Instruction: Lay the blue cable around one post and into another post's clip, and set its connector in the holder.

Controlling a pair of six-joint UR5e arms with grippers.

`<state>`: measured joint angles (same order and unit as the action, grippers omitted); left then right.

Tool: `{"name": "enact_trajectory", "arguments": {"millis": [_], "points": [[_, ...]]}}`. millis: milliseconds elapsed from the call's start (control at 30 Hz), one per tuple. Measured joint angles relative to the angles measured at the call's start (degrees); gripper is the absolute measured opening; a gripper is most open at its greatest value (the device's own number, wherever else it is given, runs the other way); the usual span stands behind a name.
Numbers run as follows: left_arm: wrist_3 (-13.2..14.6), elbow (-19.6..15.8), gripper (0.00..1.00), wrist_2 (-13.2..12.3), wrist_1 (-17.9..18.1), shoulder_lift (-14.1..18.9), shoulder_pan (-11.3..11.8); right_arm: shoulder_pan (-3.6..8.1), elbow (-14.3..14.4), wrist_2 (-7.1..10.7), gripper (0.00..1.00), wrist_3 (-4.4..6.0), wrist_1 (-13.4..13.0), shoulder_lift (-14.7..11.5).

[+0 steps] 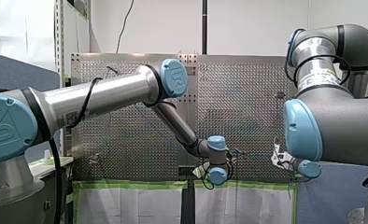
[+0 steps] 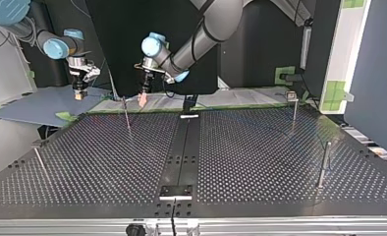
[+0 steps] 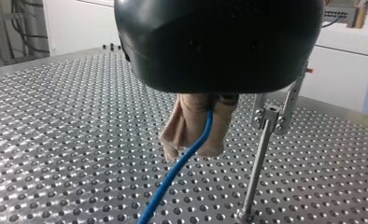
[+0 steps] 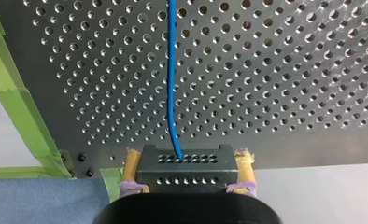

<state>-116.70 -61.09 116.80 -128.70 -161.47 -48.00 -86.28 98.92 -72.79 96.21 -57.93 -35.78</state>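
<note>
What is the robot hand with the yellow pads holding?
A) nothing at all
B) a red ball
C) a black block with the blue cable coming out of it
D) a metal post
C: in the right wrist view my right gripper presses its yellow pads on both sides of a black connector block, and the blue cable runs out of it over the perforated table.

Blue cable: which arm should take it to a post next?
Probably left. My left end effector grips the blue cable right beside a clip-topped post; my right end effector holds the connector at the table edge.
</note>
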Motion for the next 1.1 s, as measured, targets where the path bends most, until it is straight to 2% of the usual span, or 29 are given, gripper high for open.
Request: {"name": "enact_trajectory", "arguments": {"millis": [200,433,633,800,1100], "points": [[1.3,-0.1,0.0,-0.2,-0.3,0.0,-0.4,0.07,0.0,0.0,0.02,0.09,0.0,0.1],[1.5,-0.8,0.0,-0.4,-0.5,0.0,-0.4,0.08,0.0,0.0,0.02,-0.07,-0.2,0.1],[1.4,-3.2,0.0,-0.5,1.5,0.0,0.0,0.06,0.0,0.01,0.02,0.05,-0.3,0.2],[1.1,-3.7,0.0,-0.8,2.5,0.0,0.5,0.1,0.0,0.01,0.02,0.12,-0.4,0.2],[0.4,-2.2,0.0,-2.7,1.9,-0.1,1.2,-0.27,-0.6,1.76,0.02,0.18,-0.5,0.4]]}}
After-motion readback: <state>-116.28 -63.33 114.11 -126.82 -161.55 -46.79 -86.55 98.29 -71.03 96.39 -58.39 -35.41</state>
